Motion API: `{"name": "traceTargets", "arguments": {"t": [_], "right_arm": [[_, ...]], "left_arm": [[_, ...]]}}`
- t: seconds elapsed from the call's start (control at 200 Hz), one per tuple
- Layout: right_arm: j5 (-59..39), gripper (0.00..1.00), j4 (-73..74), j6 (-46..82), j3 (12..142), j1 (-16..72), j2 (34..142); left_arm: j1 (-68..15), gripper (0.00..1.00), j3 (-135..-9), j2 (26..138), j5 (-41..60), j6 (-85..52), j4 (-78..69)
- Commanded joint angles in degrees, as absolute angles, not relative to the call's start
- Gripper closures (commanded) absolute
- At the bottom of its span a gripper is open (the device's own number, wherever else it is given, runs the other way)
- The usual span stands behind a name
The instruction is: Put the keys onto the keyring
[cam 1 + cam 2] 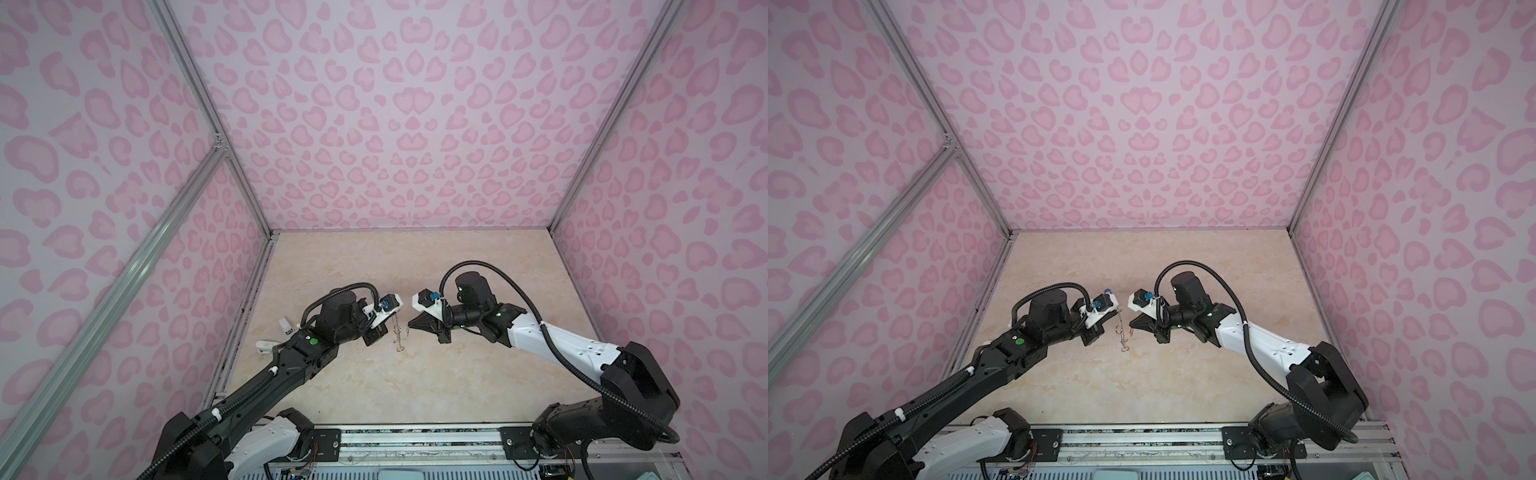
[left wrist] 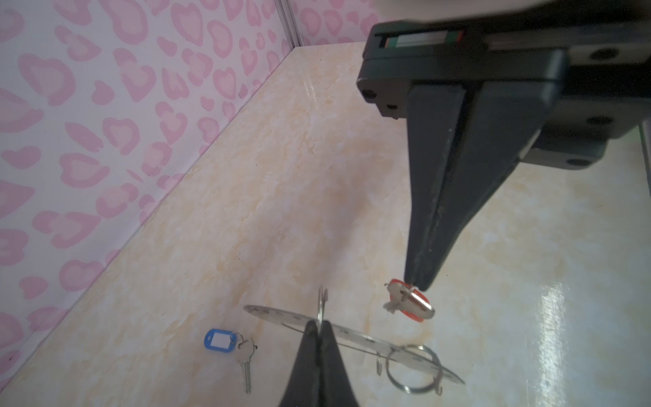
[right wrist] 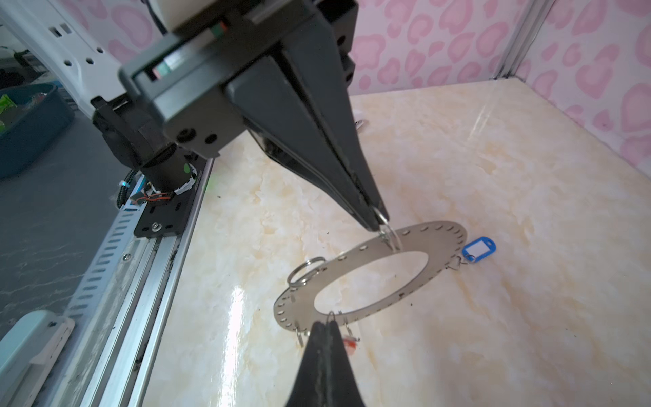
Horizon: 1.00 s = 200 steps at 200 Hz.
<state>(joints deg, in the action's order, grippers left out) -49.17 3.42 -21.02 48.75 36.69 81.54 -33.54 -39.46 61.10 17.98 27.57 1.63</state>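
Note:
The keyring (image 3: 435, 239), a flat grey disc with a wide open centre and rim holes, hangs tilted above the table; it shows edge-on in both top views (image 1: 399, 334) (image 1: 1122, 332). My left gripper (image 2: 318, 326) is shut on a small split ring at the disc's rim. My right gripper (image 3: 327, 326) is shut on the ring of the orange-red tagged key (image 2: 410, 301), right beside the rim between two wire clips. The blue tagged key (image 2: 225, 343) lies flat on the table, apart from both grippers; its tag (image 3: 479, 248), ring and key show past the disc.
Another split ring (image 2: 412, 370) hangs from the disc. Two small white objects (image 1: 286, 326) (image 1: 266, 347) lie by the left wall. Pink patterned walls close three sides; an aluminium rail (image 1: 415, 442) runs along the front edge.

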Motion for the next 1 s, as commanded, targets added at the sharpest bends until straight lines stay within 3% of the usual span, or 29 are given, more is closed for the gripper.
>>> {"name": "traceTargets", "arguments": {"t": [0.0, 0.995], "right_arm": [[-50.56, 1.0, 15.07, -15.59, 46.55, 36.92, 81.17], [-49.69, 1.0, 23.24, -7.57, 45.56, 35.47, 82.75]], "left_arm": [[-34.09, 0.97, -39.98, 61.48, 17.98, 27.16, -0.93], [-36.56, 0.97, -39.54, 61.26, 15.79, 28.03, -0.2]]}}
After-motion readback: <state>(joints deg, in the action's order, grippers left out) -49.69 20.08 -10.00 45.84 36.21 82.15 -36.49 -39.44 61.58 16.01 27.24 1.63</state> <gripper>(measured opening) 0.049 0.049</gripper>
